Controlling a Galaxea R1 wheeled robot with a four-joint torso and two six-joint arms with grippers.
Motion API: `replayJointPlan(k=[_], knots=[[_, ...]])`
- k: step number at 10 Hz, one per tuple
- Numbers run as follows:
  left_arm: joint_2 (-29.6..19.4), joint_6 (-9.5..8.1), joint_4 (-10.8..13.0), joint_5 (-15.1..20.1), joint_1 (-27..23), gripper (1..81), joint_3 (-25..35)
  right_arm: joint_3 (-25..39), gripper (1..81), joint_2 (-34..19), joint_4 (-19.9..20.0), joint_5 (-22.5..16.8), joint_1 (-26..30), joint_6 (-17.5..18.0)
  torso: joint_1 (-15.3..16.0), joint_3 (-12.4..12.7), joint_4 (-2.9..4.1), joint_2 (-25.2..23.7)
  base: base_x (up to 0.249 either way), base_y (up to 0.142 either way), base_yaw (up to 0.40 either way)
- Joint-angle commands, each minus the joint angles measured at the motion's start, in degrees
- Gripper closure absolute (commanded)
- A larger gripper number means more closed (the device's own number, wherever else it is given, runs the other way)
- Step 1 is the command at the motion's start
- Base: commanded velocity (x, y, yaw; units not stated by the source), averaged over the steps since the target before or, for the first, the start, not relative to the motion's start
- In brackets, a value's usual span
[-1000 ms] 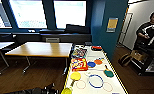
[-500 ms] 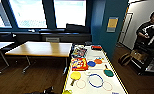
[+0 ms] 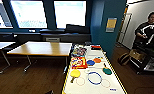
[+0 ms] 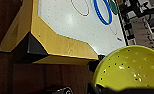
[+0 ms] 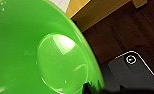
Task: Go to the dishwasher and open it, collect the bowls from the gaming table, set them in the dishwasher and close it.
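**Bowls close at both wrists, gaming table ahead**

Bowls show large at the two wrist cameras. The yellow bowl (image 4: 129,68), with small holes in its wall, sits right at the left wrist, its lower rim against the dark robot part at the picture edge. The green bowl (image 5: 40,53) sits in the same way at the right wrist, its inside turned to the camera. For both grippers I cannot tell how the jaws stand, because the fingers are not to make out.

Beyond the yellow bowl is the corner of the gaming table (image 4: 60,43), with white top and yellow edge, above dark wooden floor (image 4: 23,77). In the head view the gaming table (image 3: 118,82) runs away from the robot. On it lie a blue ring (image 3: 94,77), a yellow paddle (image 3: 75,73), a green paddle (image 3: 107,71), a blue disc (image 3: 90,62), an orange disc (image 3: 97,60) and colourful boxes (image 3: 79,62). A light-wood table (image 3: 41,48) stands beside it, under the windows (image 3: 49,13). A person (image 3: 148,30) stands far off on the other side.
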Motion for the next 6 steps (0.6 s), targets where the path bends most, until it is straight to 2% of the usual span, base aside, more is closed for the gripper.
replayJointPlan(k=[1,3,6], knots=[[-1.6,0.06,1.0,1.4,-4.9,81.1,1.5,-0.1,81.1,-1.9,-0.5,-3.3,4.4,-0.2,0.0,0.0,0.0,0.0,-0.096,0.0,0.0],[-1.8,0.06,2.8,-0.3,-2.2,81.1,1.4,-0.4,81.1,-1.3,-0.7,-3.4,4.3,-0.2,0.0,0.0,0.0,0.0,-0.101,0.0,0.0],[-2.3,0.58,3.1,-1.5,0.2,81.1,2.0,-1.1,81.1,-0.7,-0.8,-3.4,3.8,-0.2,0.0,0.0,0.0,0.0,-0.103,0.0,0.0]])
